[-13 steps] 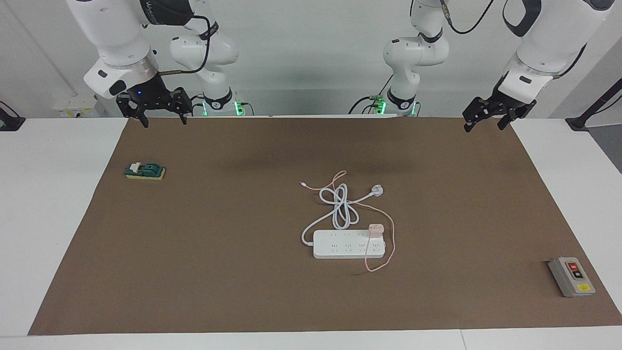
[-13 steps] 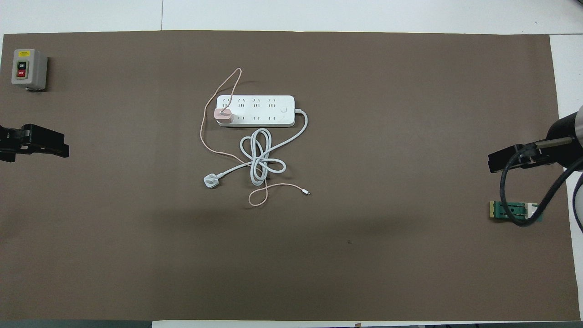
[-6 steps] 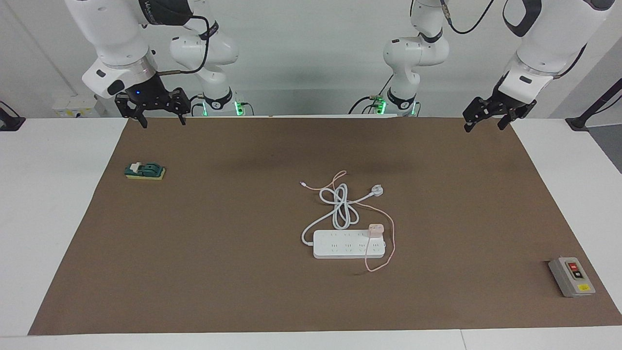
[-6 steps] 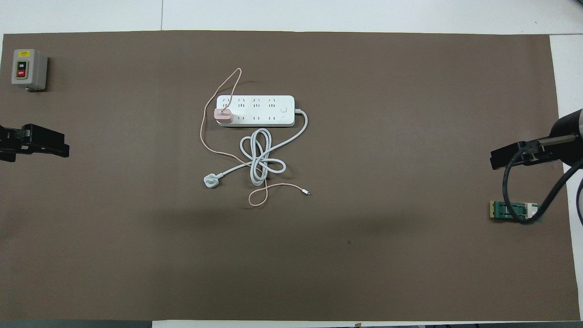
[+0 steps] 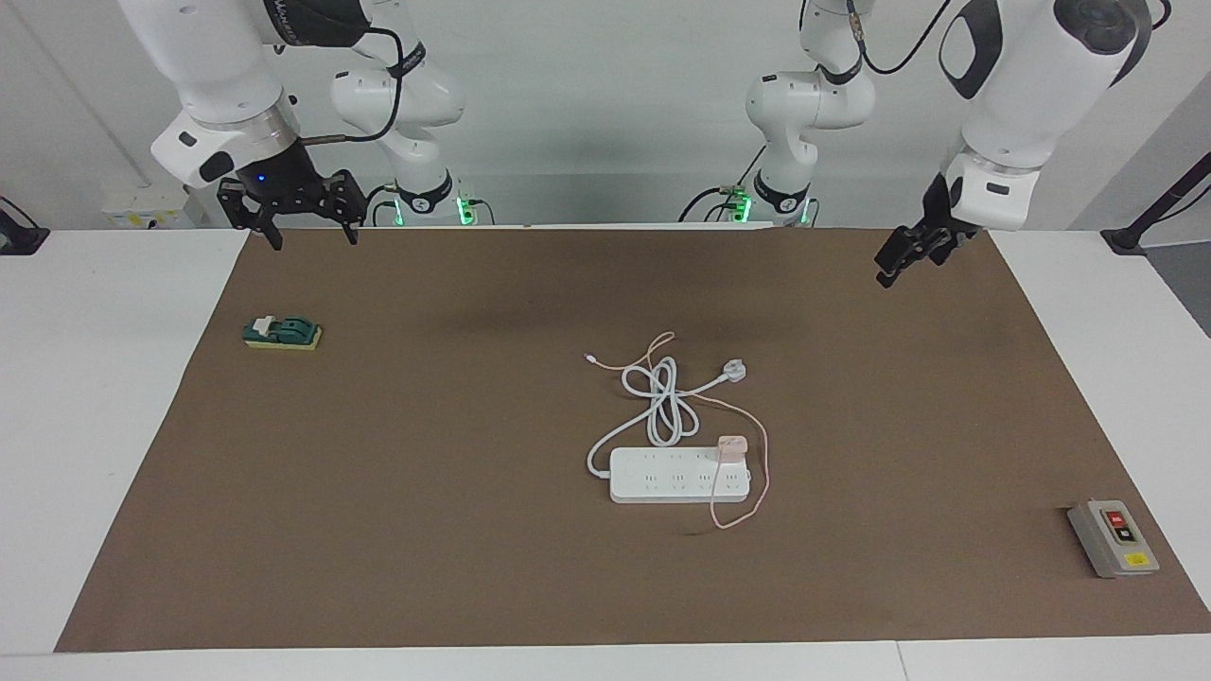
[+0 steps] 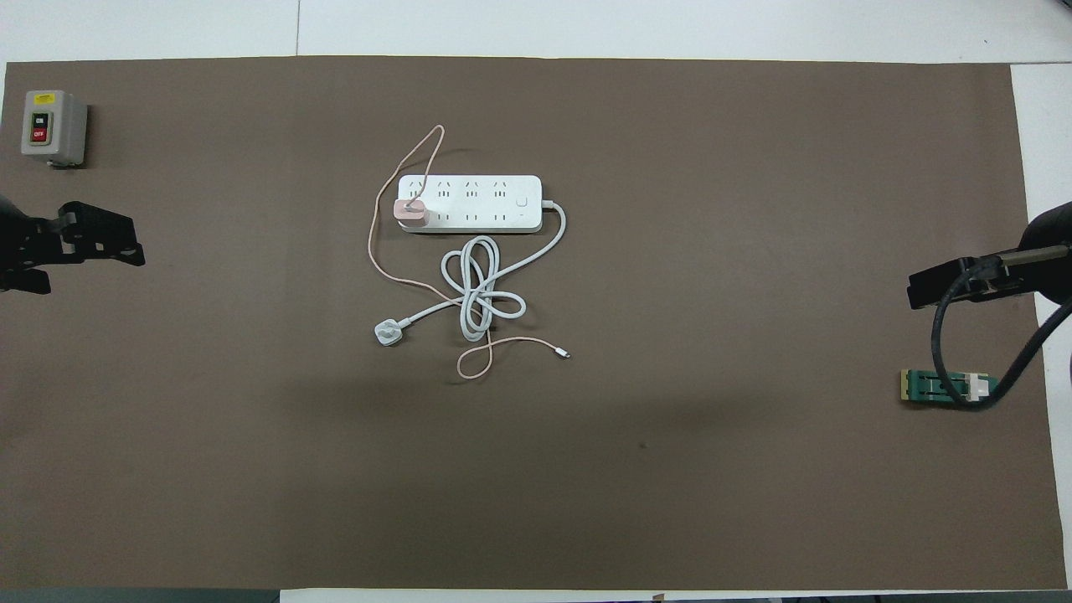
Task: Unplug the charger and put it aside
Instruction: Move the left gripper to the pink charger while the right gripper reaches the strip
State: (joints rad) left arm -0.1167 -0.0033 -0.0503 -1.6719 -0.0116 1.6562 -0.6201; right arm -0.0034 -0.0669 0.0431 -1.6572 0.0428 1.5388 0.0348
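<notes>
Left pincer (image 5: 897, 266) shifted inward, charger (image 5: 730, 448) well apart

The charger (image 5: 731, 445) sits plugged into the power strip (image 5: 679, 475) at mid-mat, at the strip's end toward the left arm, well apart from both raised grippers' fingers. The strip's coiled cord (image 5: 662, 402) lies nearer the robots.

Two white glossy arms, rounded shells, black bands at joints. Black cables loop along upper links. Green lights glow at both bases. Black skeletal two-finger right gripper (image 5: 305, 219) on silver wrist ring, small blue light on its black body. Left gripper (image 5: 910, 253) black, below white wrist block bearing dark oval mark.
</notes>
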